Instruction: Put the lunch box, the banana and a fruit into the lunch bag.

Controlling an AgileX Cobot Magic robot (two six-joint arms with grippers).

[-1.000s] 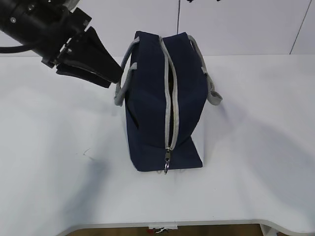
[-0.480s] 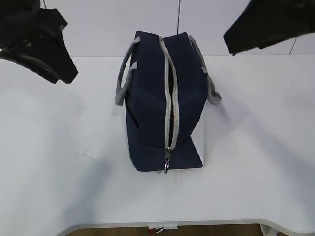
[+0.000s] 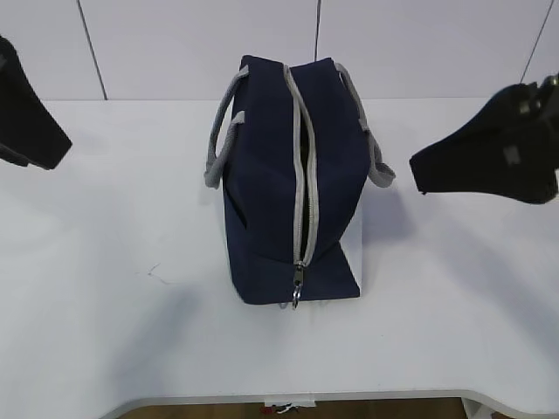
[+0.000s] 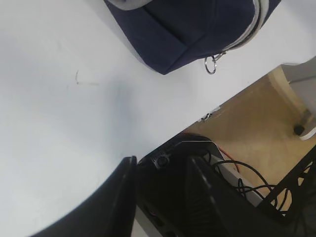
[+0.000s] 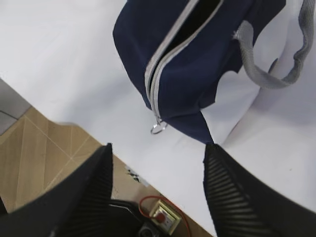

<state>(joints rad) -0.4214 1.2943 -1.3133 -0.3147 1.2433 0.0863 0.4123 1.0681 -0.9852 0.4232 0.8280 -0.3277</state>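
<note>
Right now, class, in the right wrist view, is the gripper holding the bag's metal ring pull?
No. The right gripper is open and empty, its fingers apart below the ring pull of the lunch bag, touching nothing.

left pincer (image 4: 160,197): spread, empty | lunch bag (image 4: 192,27) corner, ring pull (image 4: 212,63) | table (image 4: 59,98)

The lunch bag (image 3: 271,201) is navy blue with a grey zipper (image 3: 301,188), grey handles (image 3: 218,144) and a white side panel (image 3: 352,240).

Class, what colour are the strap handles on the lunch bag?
Grey; the strap handles on the navy lunch bag show best in the exterior view.
</note>
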